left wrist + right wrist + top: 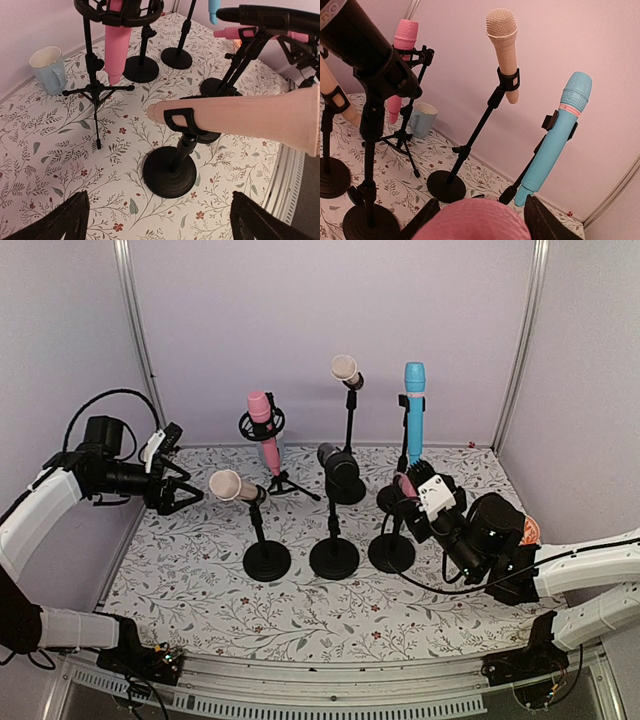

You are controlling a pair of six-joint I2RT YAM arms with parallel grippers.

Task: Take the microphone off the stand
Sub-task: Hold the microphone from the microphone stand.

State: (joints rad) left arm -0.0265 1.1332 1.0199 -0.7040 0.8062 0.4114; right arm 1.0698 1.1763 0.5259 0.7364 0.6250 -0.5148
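Right wrist view: right gripper sits low over the front pink microphone. The rounded head fills the gap between the fingers, one on each side, both right up against it. Cannot tell if they clamp it or only touch.

Top view: that microphone sits in the clip of the front-right stand, whose round black base is on the floral counter, nearest the right arm.

Left gripper is spread wide with nothing between the fingers. It hangs at the counter's left side, aimed at the stands and apart from all of them.

Front row, left of the task stand:
- black microphone on the centre stand, tilted
- short-stand beige microphone, tilted, clipped near its tail, head toward the left arm, round base flat on the counter

Behind these:
- rear pink microphone, head up in a ring shock mount on a small tripod
- pale blue mug just beside the tripod legs

Back row, near the wall:
- tall-stand beige microphone, head up, at the centre
- blue microphone, head up, clipped at mid-body, to the right
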